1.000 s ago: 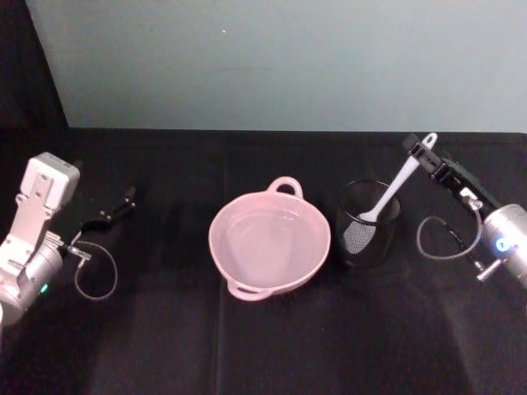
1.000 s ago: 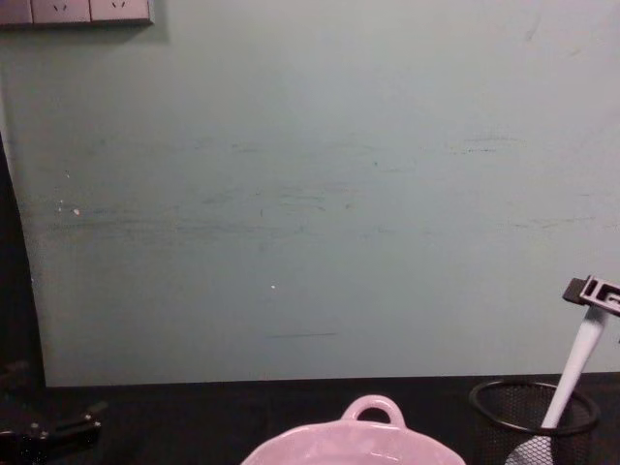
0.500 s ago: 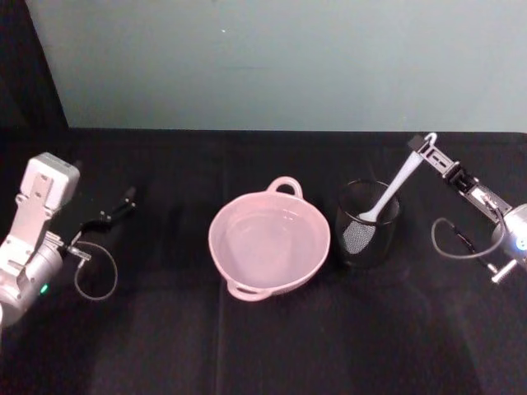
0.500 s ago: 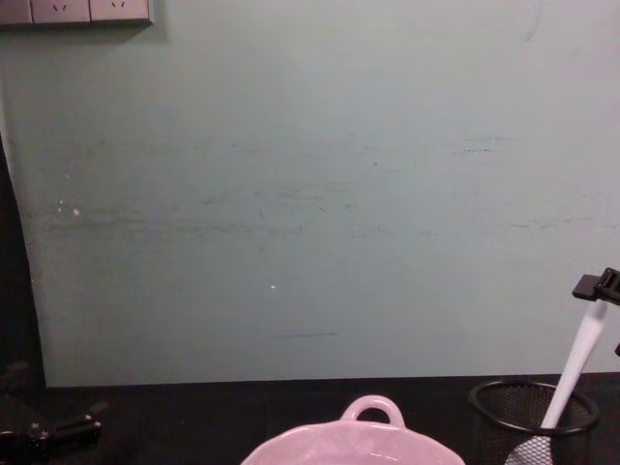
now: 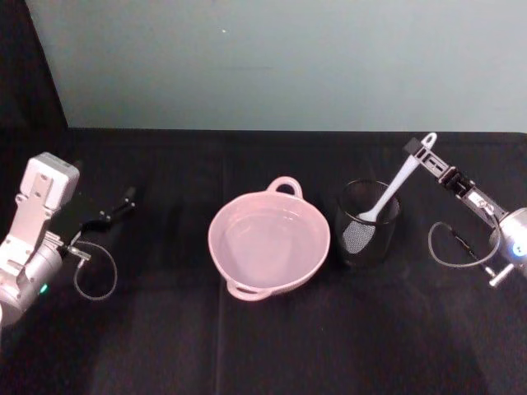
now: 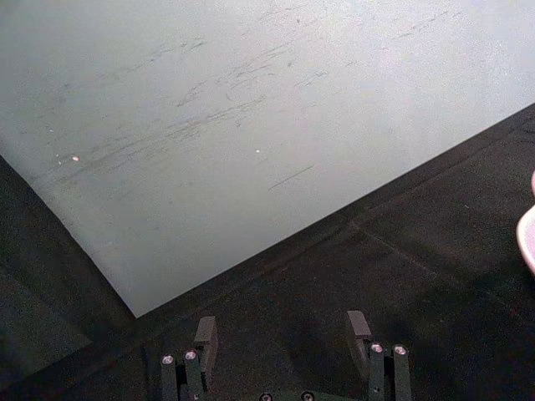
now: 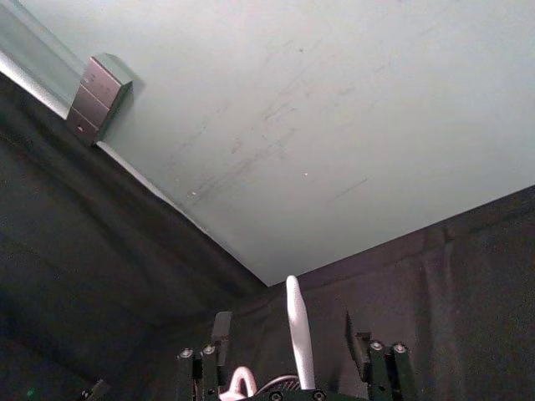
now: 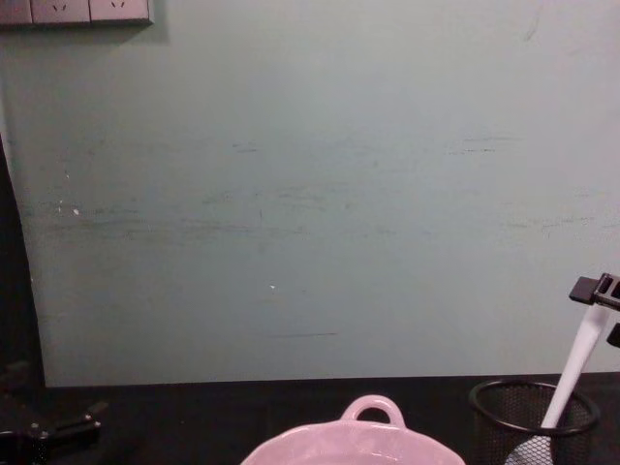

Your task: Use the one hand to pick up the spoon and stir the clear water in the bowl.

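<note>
The white spoon [image 5: 394,186] leans in a black wire-mesh cup [image 5: 368,224], paddle head down and handle end up to the right. My right gripper [image 5: 422,151] is at that handle end, open, one finger on each side. In the right wrist view the spoon [image 7: 294,322] stands in the gap of the right gripper [image 7: 288,324], touching neither finger. The pink bowl [image 5: 247,263] sits mid-table, left of the cup, with clear water [image 5: 272,234] showing a faint shine. The chest view shows the spoon [image 8: 579,354], right gripper [image 8: 596,289] and bowl [image 8: 373,412]. My left gripper [image 5: 115,210] is parked far left, open.
A black cloth covers the table [image 5: 263,346], with a pale green wall [image 5: 280,58] behind it. Loose cable loops hang by each wrist [image 5: 95,276]. Wall sockets [image 8: 77,10] sit high on the left in the chest view. The mesh cup [image 8: 531,412] stands close to the bowl.
My right wrist has drawn slightly to the right and turned, its fingers still at the spoon's handle end. The spoon, bowl and left arm have not moved.
</note>
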You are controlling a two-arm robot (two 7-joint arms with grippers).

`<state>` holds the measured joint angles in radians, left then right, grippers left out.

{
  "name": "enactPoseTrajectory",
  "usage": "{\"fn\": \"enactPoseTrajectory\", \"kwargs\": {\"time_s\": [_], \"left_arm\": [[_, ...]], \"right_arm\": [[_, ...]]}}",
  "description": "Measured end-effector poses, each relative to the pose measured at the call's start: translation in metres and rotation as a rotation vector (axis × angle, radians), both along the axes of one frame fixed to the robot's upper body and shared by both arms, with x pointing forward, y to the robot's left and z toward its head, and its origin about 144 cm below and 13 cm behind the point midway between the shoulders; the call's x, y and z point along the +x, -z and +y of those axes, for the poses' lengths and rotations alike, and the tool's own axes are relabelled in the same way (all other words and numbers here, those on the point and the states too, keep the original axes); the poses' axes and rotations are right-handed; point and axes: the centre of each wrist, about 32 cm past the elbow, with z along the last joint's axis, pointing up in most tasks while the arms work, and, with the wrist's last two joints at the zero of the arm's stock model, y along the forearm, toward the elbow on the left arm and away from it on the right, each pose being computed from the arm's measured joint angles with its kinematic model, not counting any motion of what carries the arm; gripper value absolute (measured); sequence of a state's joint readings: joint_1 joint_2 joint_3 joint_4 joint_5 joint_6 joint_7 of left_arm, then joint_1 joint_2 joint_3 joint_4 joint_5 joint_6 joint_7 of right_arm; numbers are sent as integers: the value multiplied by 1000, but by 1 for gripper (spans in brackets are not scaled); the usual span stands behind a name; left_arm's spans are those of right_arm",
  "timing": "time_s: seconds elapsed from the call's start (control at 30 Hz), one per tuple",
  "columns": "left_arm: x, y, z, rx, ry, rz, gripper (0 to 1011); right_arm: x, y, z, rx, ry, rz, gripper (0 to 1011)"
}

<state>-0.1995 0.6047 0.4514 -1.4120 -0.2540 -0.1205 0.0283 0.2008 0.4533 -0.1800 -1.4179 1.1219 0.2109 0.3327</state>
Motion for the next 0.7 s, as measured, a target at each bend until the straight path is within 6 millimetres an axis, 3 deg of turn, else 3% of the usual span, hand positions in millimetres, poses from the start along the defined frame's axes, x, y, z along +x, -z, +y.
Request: {"fn": "enactPoseTrajectory", "kwargs": {"time_s": [0.3,0.7], "left_arm": [[0,0,0,0,0,0,1011],[0,0,0,0,0,0,1011]], "right_arm": [[6,3,0,-5,-5,-9,629],[11,2,0,-2,-13,-26,201]]}}
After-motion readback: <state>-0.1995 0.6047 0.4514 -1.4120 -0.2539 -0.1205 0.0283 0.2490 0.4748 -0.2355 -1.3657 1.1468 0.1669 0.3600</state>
